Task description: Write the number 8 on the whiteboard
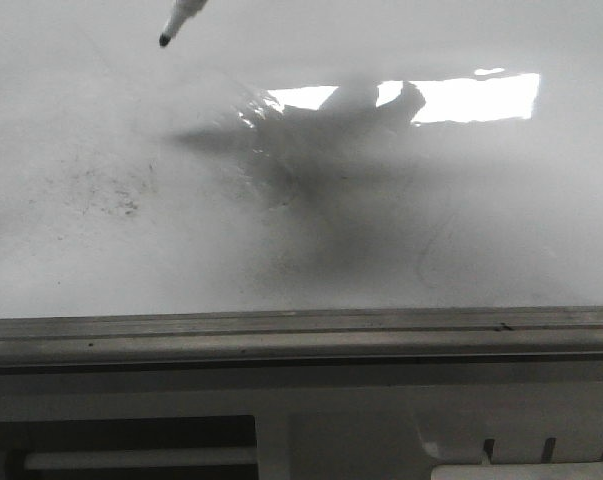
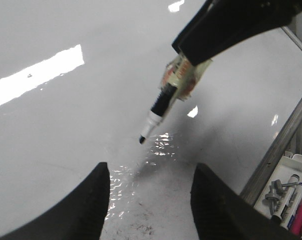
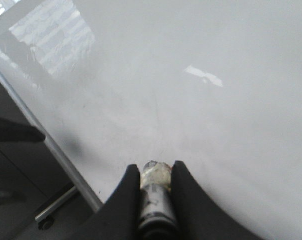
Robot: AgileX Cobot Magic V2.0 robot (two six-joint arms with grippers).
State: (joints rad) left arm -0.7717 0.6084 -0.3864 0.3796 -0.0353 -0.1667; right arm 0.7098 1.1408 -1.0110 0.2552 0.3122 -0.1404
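Note:
The whiteboard (image 1: 461, 230) fills the front view, glossy white, and no number 8 shows on it in any view. My right gripper (image 3: 156, 170) is shut on a marker pen (image 3: 155, 200). In the left wrist view the pen (image 2: 158, 107) slants down out of the right gripper's dark fingers (image 2: 226, 25). Its black tip (image 2: 141, 140) appears to hang just above the board (image 2: 65, 125). The front view catches only the pen's tip end (image 1: 179, 20) at the top left. My left gripper (image 2: 151, 172) is open over the board, with nothing between its fingers.
A grey metal frame strip (image 1: 301, 335) runs along the board's near edge. Beyond the frame, a white tray (image 2: 297, 161) holds spare markers. Faint grey smudges (image 1: 111, 190) and a bright glare patch (image 1: 461, 98) mark the board.

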